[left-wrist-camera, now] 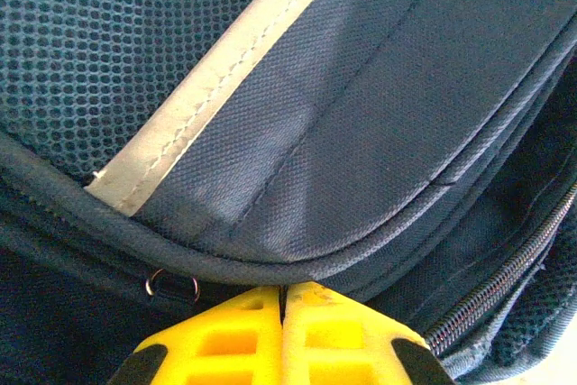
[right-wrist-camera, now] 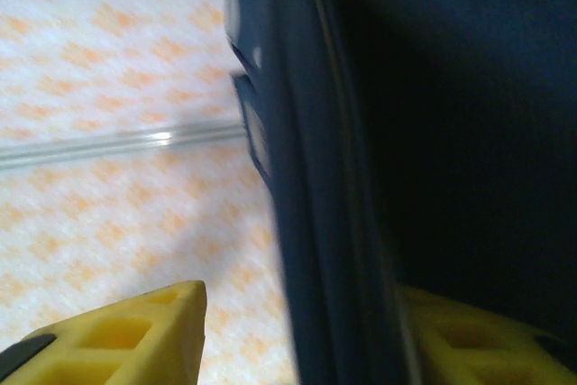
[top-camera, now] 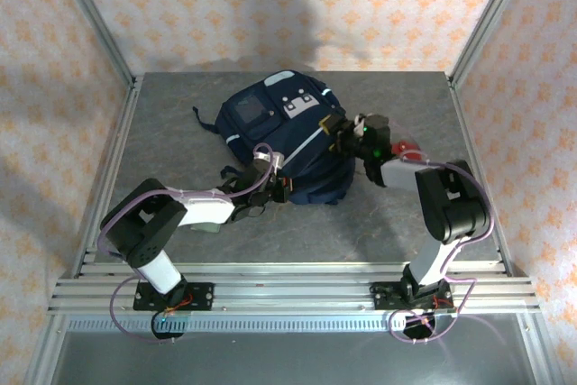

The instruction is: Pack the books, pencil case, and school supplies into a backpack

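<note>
The backpack (top-camera: pixel 284 128) lies at the centre of the table (top-camera: pixel 171 132); your left gripper (left-wrist-camera: pixel 282 299) is closed against its near edge; your right gripper (top-camera: pixel 340 135) stands parted astride its right-hand edge; step, seemingly: working the opening; next, you need a firm pinch on that fabric.

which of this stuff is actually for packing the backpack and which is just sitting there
For the job:
- backpack
- left gripper, shut against the backpack's seam
- right gripper, open, backpack edge between its fingers
- red item by the right arm, partly hidden, probably one of the supplies

Just there:
- table
- frame post
</note>
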`<action>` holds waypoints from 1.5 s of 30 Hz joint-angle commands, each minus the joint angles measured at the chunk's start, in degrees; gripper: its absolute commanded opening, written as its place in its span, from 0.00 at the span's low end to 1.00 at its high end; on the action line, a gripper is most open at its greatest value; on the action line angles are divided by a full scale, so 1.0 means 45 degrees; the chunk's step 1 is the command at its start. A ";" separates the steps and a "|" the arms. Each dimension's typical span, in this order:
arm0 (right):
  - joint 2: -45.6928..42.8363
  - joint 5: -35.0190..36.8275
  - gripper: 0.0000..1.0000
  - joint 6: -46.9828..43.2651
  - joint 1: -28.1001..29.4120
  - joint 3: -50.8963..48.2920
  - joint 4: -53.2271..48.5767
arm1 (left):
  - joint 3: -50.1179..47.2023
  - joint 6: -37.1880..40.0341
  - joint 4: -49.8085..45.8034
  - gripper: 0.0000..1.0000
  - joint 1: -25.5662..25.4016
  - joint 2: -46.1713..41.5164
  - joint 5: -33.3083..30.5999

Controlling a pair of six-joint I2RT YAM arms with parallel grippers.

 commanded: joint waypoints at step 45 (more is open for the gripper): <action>-0.3036 -0.0579 0.37 -0.2758 0.0749 0.1798 -0.3775 | 0.5977 0.6294 -0.4555 0.19 -0.1397 0.1316 -0.8871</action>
